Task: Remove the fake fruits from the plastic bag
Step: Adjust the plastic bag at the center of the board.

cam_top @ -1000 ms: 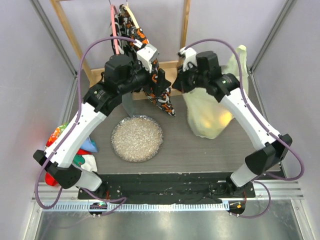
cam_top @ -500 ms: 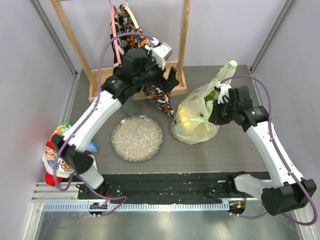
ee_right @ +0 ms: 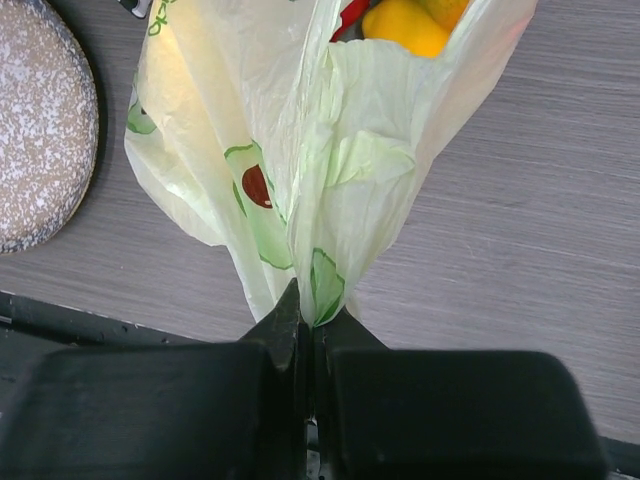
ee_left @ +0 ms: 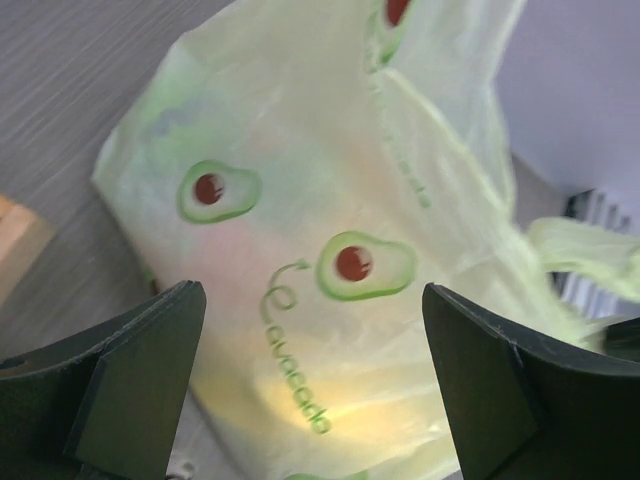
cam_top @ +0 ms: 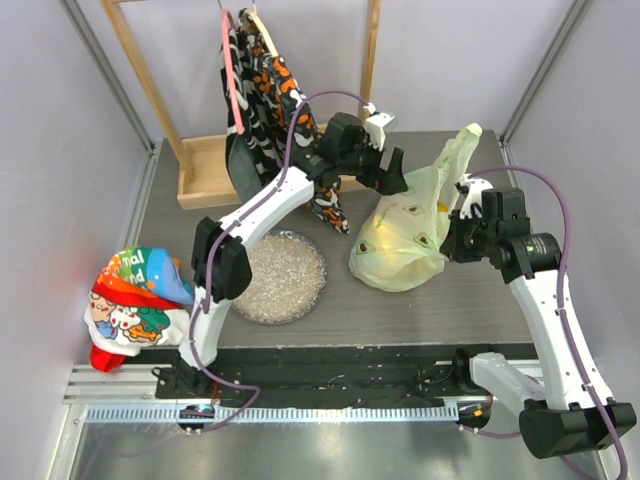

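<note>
One grey wood-grain table (cam_top: 480,300) is seen under everything. At its far left edge one wooden rack (cam_top: 205,170) is stood, and from it one black-orange-white patterned cloth (cam_top: 265,90) is hung on a pink hanger. Two arms are reached out over the table. One pale-green plastic bag (cam_top: 400,240) is slumped on the table right of centre, apart from the one speckled round plate (cam_top: 283,277) on its left. One handle loop is drawn up toward the far right corner. On the side of the bag seen from the left wrist, two whole avocado prints and parts of two more are counted, with one line of green lettering. One colourful printed cloth item is set on the table's near left corner. The left gripper (ee_left: 312,290) is held released just above the bag's far side, its jaws spread wide with nothing between them. The right gripper (ee_right: 305,300) is clenched on a gathered fold of the bag at its right side. The fake fruits (ee_right: 405,25) are kept inside the bag: two yellow-orange pieces and one red sliver are glimpsed at its mouth, and no full count can be made.
</note>
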